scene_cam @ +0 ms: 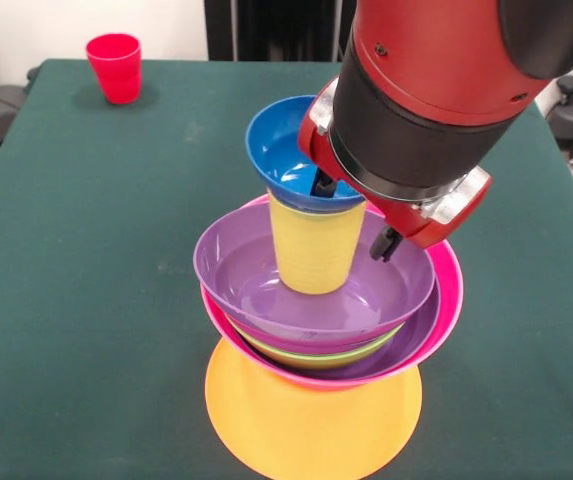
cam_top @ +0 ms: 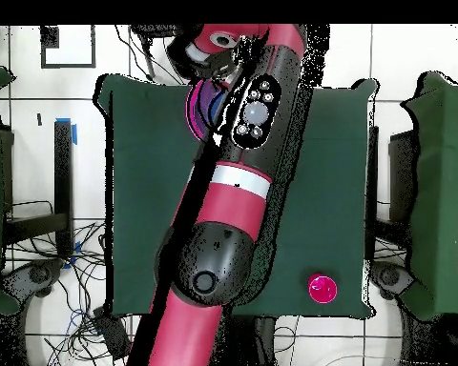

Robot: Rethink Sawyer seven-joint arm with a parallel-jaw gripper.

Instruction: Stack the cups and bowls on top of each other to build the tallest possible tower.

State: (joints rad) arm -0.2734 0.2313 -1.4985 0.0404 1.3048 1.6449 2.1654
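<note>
The red and black arm's pincer (scene_cam: 351,215) straddles the rim of a small glossy blue plastic bowl (scene_cam: 284,150), one finger inside, one outside. That bowl sits tilted on an upright yellow plastic cup (scene_cam: 314,245), which stands in the purple bowl (scene_cam: 256,270) topping the tower (scene_cam: 316,340) on the green counter (scene_cam: 76,280). A red plastic cup (scene_cam: 114,67) stands well apart, near the counter's corner.

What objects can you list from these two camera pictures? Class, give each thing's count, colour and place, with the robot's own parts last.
Table: one, dark green cloth top, holding everything.
Orange bowl: one, upside down at the tower's base, front of the table.
Pink bowl: one, upright on the orange bowl.
Lime green bowl: one, only a rim showing, nested in the lower purple bowl.
Purple bowls: two, one under the lime green bowl, one on top of it.
Yellow cup: one, standing in the top purple bowl.
Blue bowl: one, on the yellow cup, tilted.
Red cup: one, alone at the far left corner.
Arm: one, red and black, over the tower.
Gripper: one, at the blue bowl's rim.
</note>
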